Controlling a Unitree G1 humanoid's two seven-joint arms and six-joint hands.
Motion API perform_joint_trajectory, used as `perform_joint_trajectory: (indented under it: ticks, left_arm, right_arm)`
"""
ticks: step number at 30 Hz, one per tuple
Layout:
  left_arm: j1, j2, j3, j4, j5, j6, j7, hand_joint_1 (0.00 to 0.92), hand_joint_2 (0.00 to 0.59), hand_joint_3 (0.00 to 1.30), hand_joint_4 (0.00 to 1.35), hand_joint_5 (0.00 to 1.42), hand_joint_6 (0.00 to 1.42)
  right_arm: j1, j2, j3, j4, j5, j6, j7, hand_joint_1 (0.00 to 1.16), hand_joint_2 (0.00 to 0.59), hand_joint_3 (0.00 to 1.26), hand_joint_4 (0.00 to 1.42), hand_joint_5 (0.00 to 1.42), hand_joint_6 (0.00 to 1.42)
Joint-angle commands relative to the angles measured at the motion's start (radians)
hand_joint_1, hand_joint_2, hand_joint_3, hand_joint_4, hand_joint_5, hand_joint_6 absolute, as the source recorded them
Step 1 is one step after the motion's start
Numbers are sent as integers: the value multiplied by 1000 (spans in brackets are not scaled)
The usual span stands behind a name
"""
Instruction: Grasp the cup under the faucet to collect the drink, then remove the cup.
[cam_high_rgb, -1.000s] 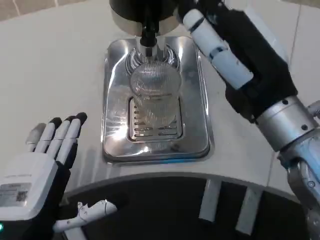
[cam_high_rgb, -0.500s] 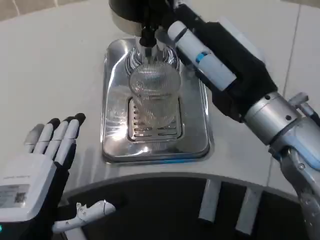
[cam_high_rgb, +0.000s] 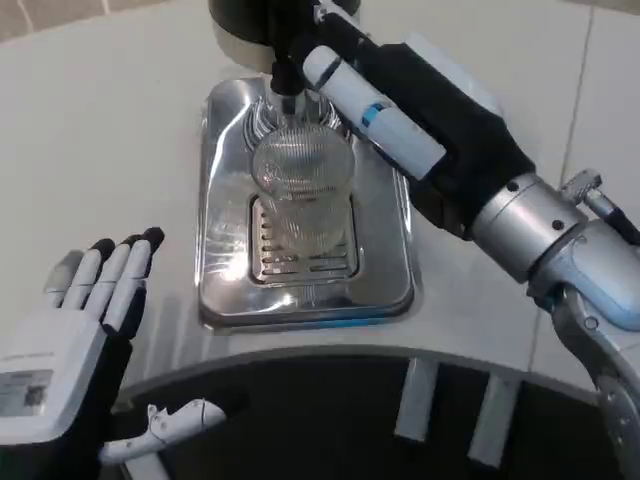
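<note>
So over on the left, the left hand (cam_high_rgb: 75, 320) just sits at the table edge with its fingers stretched out flat, holding nothing, basically waiting. In the middle there's the shiny drip tray (cam_high_rgb: 225, 300), and the ribbed clear cup (cam_high_rgb: 302, 195) stands on its grate right under the faucet (cam_high_rgb: 287, 82), so placement looks sorted. Can't tell if any drink has gone in yet. On the right, the right hand (cam_high_rgb: 400, 110) reaches in past the cup's rim toward the dispenser; its fingertips are hidden up top, so I honestly can't say whether it's gripping anything. My guess: filling's underway at best, and finishing that and pulling the cup out are both left to do.
</note>
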Motion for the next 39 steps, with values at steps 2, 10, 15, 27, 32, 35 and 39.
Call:
perform_joint_trajectory:
  ticks: [2, 10, 15, 27, 32, 35, 39]
  left_arm:
    - [1, 2, 14, 21, -6, -9, 19, 0, 67, 0, 0, 0, 0]
    - [-12, -5, 15, 34, -10, -10, 28, 0, 60, 0, 0, 0, 0]
    - [-22, -19, 17, 44, -10, -6, 49, 0, 59, 0, 0, 0, 0]
    - [-92, -37, 16, 100, -43, -21, 79, 0, 47, 0, 0, 1, 12]
    - [-144, -37, 5, 153, -77, -58, 85, 0, 37, 0, 0, 10, 19]
    - [-180, -34, -5, 192, -107, -92, 74, 0, 36, 0, 0, 0, 14]
    - [-230, -27, -34, 238, -140, -132, 49, 0, 35, 0, 0, 0, 8]
  right_arm:
    - [-77, -65, 87, -98, -70, 57, 43, 0, 460, 0, 0, 0, 0]
    - [-171, -163, 263, -190, -266, 210, 88, 0, 514, 0, 0, 0, 0]
    - [-193, -185, 367, -233, -430, 257, 97, 0, 533, 0, 0, 0, 0]
    - [-147, -152, 499, -299, -687, 362, 166, 0, 556, 0, 0, 0, 0]
    - [-118, -143, 494, -344, -736, 374, 209, 0, 557, 0, 0, 0, 0]
    - [-107, -145, 476, -359, -751, 372, 237, 0, 558, 0, 0, 0, 0]
    - [-101, -143, 449, -360, -755, 364, 258, 0, 558, 0, 0, 0, 0]
